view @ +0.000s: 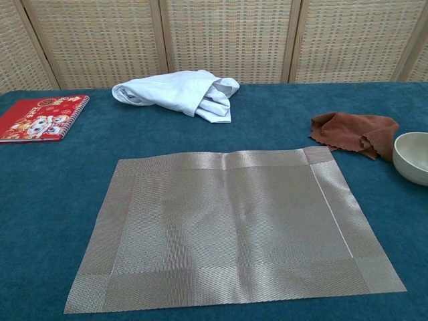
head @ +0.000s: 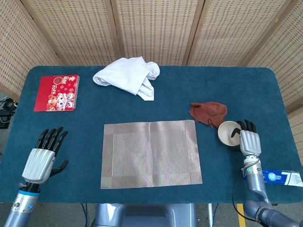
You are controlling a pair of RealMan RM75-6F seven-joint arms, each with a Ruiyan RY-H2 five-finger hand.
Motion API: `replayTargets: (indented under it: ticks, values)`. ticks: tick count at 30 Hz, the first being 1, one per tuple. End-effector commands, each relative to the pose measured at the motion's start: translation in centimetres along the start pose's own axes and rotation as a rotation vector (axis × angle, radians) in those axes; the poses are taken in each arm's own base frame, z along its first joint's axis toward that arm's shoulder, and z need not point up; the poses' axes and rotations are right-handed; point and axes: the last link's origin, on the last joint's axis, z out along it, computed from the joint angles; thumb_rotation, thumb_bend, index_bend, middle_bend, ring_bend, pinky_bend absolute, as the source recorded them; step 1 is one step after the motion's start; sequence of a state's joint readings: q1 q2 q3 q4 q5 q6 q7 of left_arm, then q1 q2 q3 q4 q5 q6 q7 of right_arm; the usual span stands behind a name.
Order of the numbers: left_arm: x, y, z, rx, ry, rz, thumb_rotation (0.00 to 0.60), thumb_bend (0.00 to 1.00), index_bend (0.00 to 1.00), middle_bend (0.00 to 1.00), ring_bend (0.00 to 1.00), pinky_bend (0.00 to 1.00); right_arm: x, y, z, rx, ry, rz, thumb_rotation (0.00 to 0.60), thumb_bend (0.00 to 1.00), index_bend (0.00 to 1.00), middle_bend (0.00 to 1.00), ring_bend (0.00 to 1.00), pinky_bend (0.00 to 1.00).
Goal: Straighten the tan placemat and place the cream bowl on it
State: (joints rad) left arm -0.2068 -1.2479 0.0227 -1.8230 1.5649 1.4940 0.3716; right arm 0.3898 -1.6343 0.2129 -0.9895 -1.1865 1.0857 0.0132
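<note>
Cream bowl (head: 228,133) sits touching the right hand (head: 247,140) on its inboard side; grip unclear, cannot tell. Tan placemat (head: 150,154) lies further inboard. Left hand (head: 41,159) open, far off.

Table cover: deep teal felt cloth (head: 246,90).
Placemat: tan woven rectangular placemat (head: 150,153), fine ribbed weave, paler border bands.
Bowl: cream ceramic bowl (head: 227,133).
Cloths: crumpled white cloth (head: 128,75); rust-brown rag (head: 208,112).
Notebook: red spiral notebook (head: 57,92), cartoon print.
</note>
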Motion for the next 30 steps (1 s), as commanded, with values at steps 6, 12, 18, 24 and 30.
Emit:
replayTargets:
  ticks: [6, 12, 18, 24, 30]
  values:
    - [0.0, -0.1, 0.1, 0.002, 0.001, -0.007, 0.6, 0.25, 0.02, 0.0, 0.0, 0.0, -0.8, -1.2, 0.1, 0.033, -0.005, 0.0, 0.6, 0.47, 0.61, 0.26, 0.0, 0.1]
    - [0.1, -0.1, 0.0, -0.001, 0.003, -0.015, 0.6, 0.25, 0.01, 0.0, 0.0, 0.0, -1.0, -2.3, -0.2, 0.057, 0.01, 0.006, 0.6, 0.54, 0.65, 0.27, 0.01, 0.11]
    - [0.4, -0.1, -0.1, -0.006, 0.015, -0.028, 0.6, 0.25, 0.01, 0.0, 0.0, 0.0, -0.7, -3.4, -1.0, 0.097, 0.033, 0.001, 0.6, 0.54, 0.69, 0.28, 0.01, 0.11]
    - [0.6, -0.2, -0.3, -0.01, 0.018, -0.037, 0.6, 0.25, 0.01, 0.0, 0.0, 0.0, -0.4, -4.1, -1.6, 0.114, 0.043, -0.006, 0.6, 0.54, 0.7, 0.29, 0.01, 0.12]
    - [0.6, -0.2, -0.5, -0.012, 0.015, -0.042, 0.6, 0.25, 0.01, 0.0, 0.0, 0.0, -0.3, -4.1, -1.8, 0.103, 0.045, 0.001, 0.6, 0.55, 0.72, 0.3, 0.03, 0.13]
